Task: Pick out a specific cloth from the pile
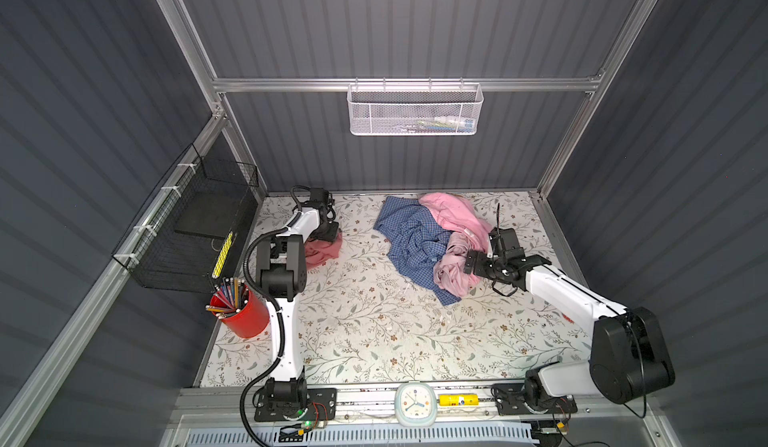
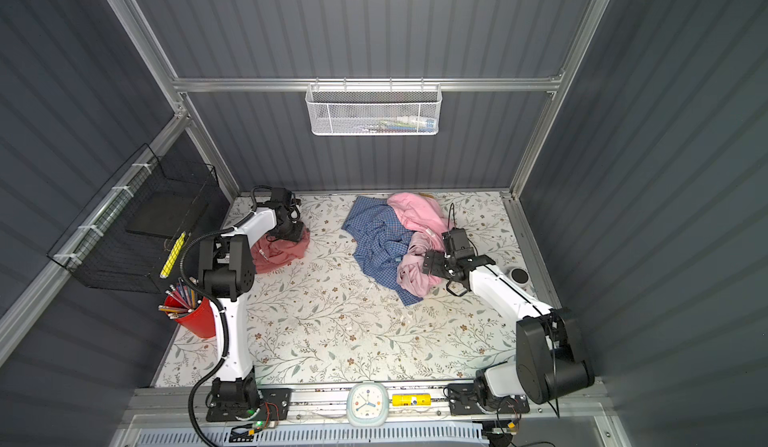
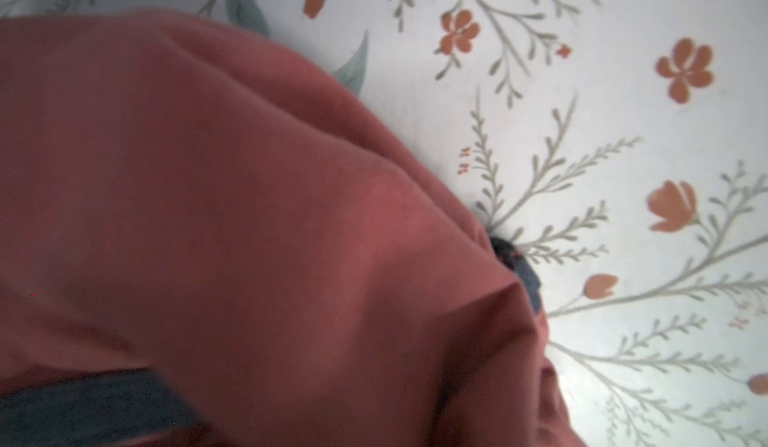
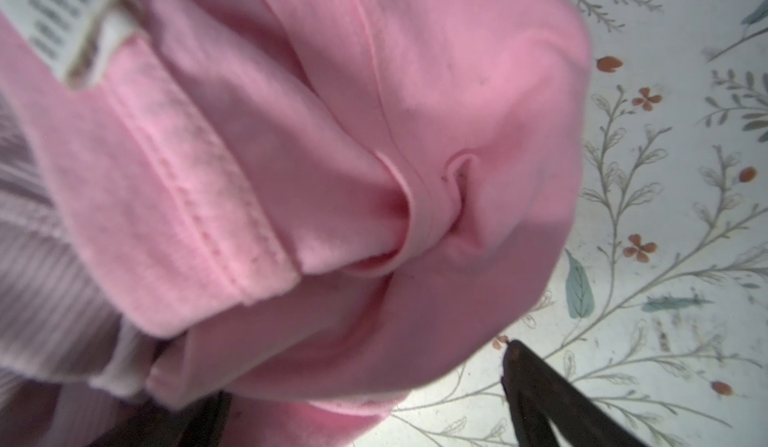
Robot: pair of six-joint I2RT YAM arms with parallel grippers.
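We see the salmon-red soft cloth (image 1: 322,254) crumpled at the far left of the floral-printed tabletop (image 1: 374,332), well apart from the pile of pink and blue-checked garments (image 1: 428,241). Bare table lies between them. The left gripper (image 1: 327,233) sits on the cloth's far edge, and we cannot tell how wide its jaws are. The right gripper (image 1: 473,264) is spread wide around the light pink garment (image 4: 374,133). A red round cup (image 1: 245,312) holds coloured pencils (image 1: 228,293). The print on the white sewn-in tag (image 4: 70,21) is too blurred to read.

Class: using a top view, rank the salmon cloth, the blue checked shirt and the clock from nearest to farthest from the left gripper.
1. salmon cloth: directly under the left gripper, far left.
2. blue checked shirt: mid-table, further right.
3. clock: on the front rail.
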